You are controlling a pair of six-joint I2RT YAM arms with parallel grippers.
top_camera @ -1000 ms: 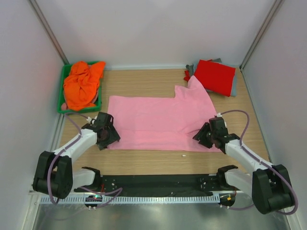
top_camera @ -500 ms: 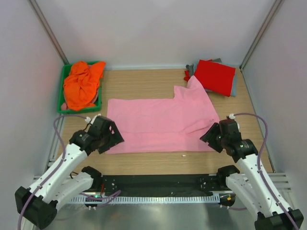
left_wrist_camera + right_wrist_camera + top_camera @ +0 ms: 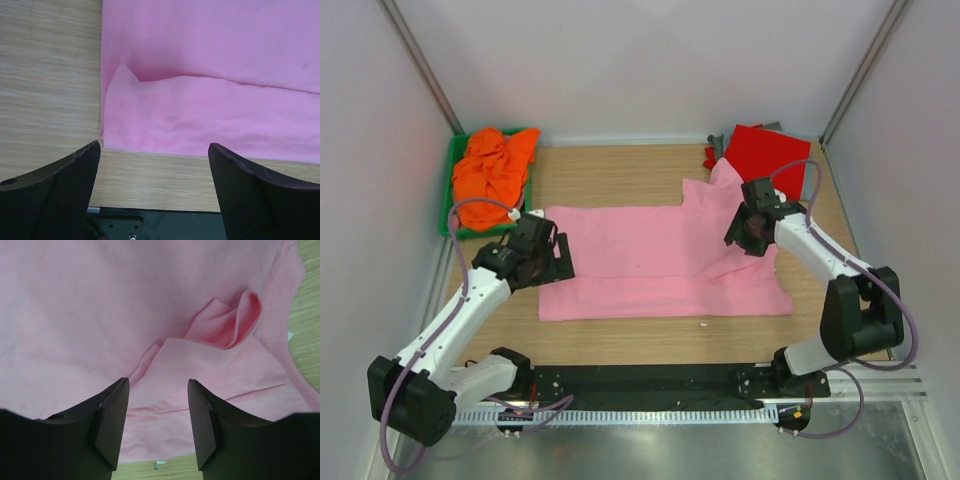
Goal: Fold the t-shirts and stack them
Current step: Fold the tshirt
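From above, the pink t-shirt lies flat on the table and stretches between the two claws. The left claw hangs over its left edge and the right claw over a rumple by its right side. An orange t-shirt is heaped in a green basket beyond the left claw. A red t-shirt lies folded just past the right claw.

At the left wrist, the left claw gapes wide and holds nothing. The shirt's near-left corner lies just ahead of its fingertips, with bare wood under them.

At the right wrist, the right claw stands partly open and grips nothing. A puckered fold lies ahead and to one side of it.
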